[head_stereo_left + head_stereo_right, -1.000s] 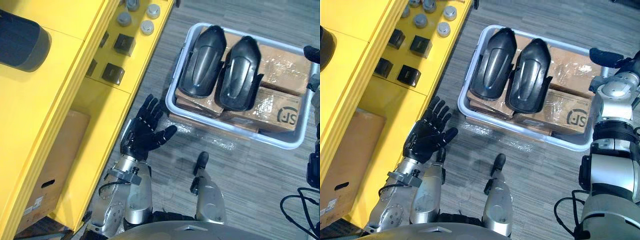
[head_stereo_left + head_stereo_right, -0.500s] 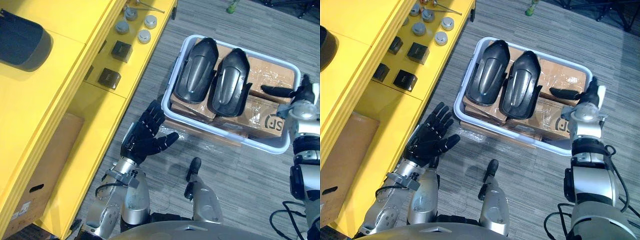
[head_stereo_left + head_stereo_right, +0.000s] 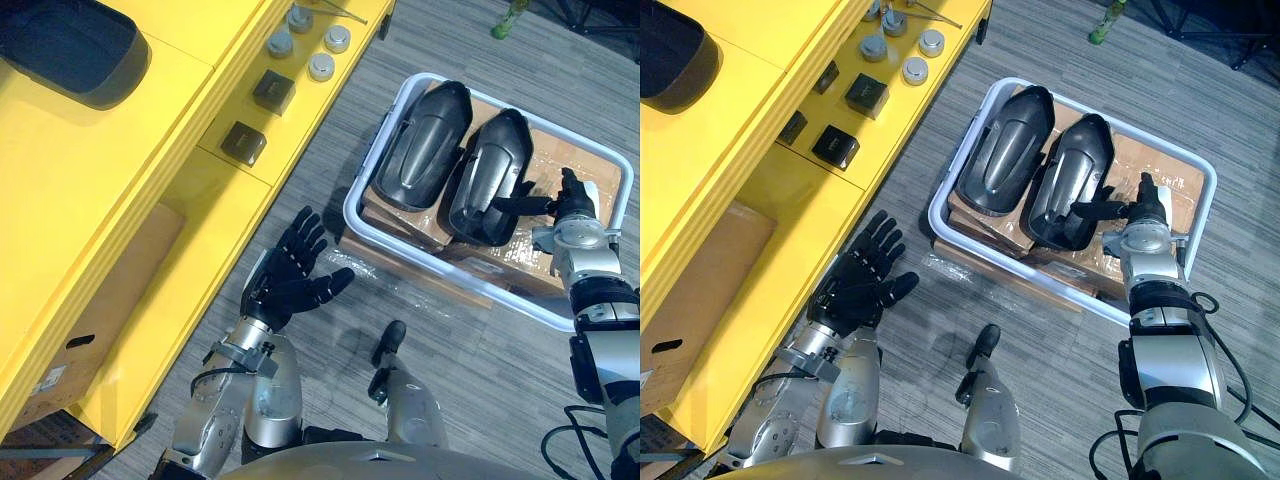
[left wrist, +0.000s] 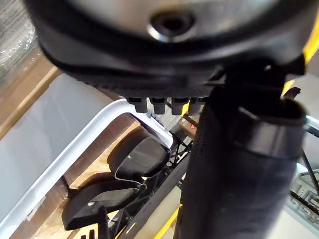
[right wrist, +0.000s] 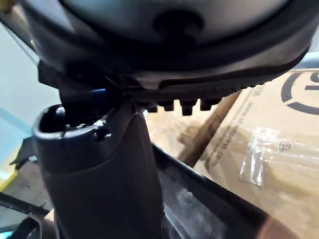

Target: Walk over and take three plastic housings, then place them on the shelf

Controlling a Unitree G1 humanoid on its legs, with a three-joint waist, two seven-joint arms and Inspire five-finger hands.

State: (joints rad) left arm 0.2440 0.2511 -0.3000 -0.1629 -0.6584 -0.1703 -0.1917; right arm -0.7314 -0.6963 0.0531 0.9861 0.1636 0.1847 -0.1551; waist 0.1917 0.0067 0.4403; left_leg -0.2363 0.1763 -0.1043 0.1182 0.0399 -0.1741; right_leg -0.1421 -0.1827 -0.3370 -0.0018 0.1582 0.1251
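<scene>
Grey plank floor is carrying a white bin beside the yellow shelf, and two black plastic housings are lying side by side in it on cardboard boxes. I am judging them light, stiff and glossy, so probably slippery; pinching across a rim edge looks safest. My right hand is hovering at the right housing, fingers straight, thumb reaching over it, gripping nothing. My left hand is hanging spread wide by the shelf.
</scene>
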